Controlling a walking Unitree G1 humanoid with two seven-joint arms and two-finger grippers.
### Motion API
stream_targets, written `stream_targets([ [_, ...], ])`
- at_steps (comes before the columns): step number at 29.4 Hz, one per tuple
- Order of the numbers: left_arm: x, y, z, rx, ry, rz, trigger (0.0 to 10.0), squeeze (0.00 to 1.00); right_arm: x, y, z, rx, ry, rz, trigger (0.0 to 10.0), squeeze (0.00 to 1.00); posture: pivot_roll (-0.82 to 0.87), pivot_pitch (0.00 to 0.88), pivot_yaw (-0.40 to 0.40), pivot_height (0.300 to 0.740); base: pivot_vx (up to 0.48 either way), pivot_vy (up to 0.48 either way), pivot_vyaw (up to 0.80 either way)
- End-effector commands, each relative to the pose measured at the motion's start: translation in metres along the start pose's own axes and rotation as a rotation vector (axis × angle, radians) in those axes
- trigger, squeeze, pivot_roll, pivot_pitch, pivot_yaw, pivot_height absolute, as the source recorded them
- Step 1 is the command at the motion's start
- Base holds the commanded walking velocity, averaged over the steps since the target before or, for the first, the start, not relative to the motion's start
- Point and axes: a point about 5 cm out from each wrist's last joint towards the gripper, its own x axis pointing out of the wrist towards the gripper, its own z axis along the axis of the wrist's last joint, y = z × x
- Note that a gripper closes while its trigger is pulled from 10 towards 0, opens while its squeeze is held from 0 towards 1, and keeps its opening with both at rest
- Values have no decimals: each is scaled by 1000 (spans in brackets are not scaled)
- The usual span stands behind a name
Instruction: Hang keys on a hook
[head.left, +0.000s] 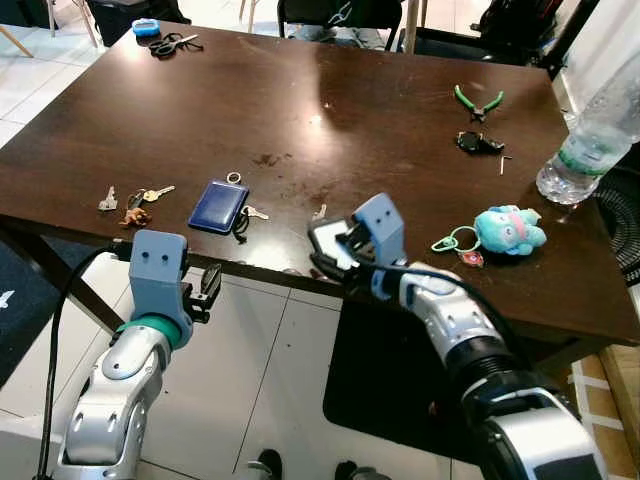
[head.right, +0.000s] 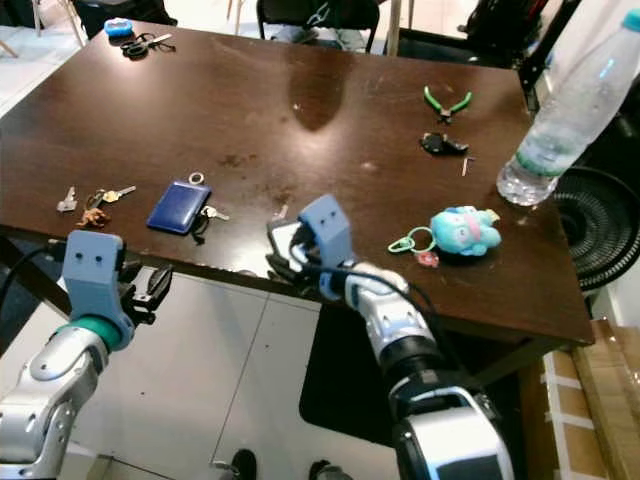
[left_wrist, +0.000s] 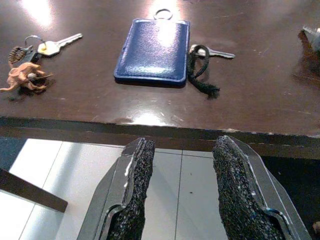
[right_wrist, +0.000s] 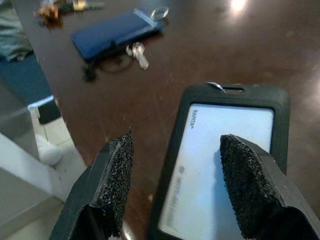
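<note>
Keys (head.left: 135, 202), with orange charm: lying near the table (head.left: 300, 110) front edge, ungrasped. Left gripper (left_wrist: 182, 200): hovering off the edge, fingers spread, empty. Right gripper (right_wrist: 175, 180): fingers parted, straddling a badge holder (right_wrist: 225, 165). Advisable: left gripper advancing low, pinching the key ring.

A home dining room: dark wooden table (head.left: 300, 110), tiled floor (head.left: 250, 380), chairs (head.left: 335, 15) behind it.
</note>
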Motion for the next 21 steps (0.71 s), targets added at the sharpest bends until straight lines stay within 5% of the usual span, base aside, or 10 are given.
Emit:
stream_targets([
  [1,0,2,-5,3,16,6,10000,0,-2,-4,5,11,-27,-12,10000,0,-15,128,87,740,0,0,0],
  [7,1,2,-6,6,17,2,10000,0,-2,-16,18,-9,-53,-84,10000,0,-11,124,87,740,0,0,0],
  [21,0,2,-4,4,14,11,10000,0,0,-4,-3,23,23,-55,10000,0,-2,141,84,740,0,0,0],
])
